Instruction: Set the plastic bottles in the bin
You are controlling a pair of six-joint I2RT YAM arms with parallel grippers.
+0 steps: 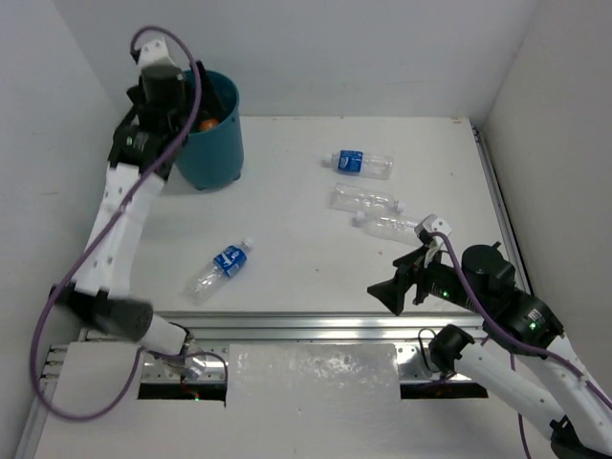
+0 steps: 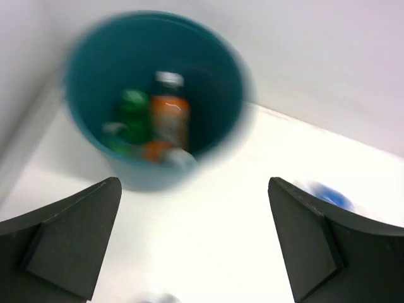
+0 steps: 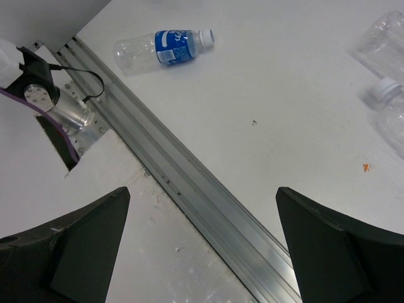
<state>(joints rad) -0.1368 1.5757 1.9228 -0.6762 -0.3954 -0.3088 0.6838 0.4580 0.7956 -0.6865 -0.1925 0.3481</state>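
Note:
The teal bin (image 1: pixel 212 143) stands at the far left; the blurred left wrist view looks down into the bin (image 2: pixel 88 120). Inside lie a green bottle (image 2: pixel 134 113) and an orange-labelled bottle (image 2: pixel 170 113). My left gripper (image 2: pixel 194 183) hangs open and empty above the bin's near side. On the table lie two blue-labelled bottles (image 1: pixel 361 163) (image 1: pixel 220 265) and two clear bottles (image 1: pixel 368 199) (image 1: pixel 392 226). My right gripper (image 1: pixel 397 282) (image 3: pixel 203 190) is open and empty over the near rail, short of the clear bottles (image 3: pixel 391 107). The near blue-labelled bottle (image 3: pixel 165 49) lies ahead of it.
An aluminium rail (image 1: pixel 306 325) (image 3: pixel 189 183) runs along the table's near edge, with a white cover plate (image 1: pixel 311 378) before it. White walls close the left, back and right sides. The left arm's purple cable (image 1: pixel 57 316) loops at the left.

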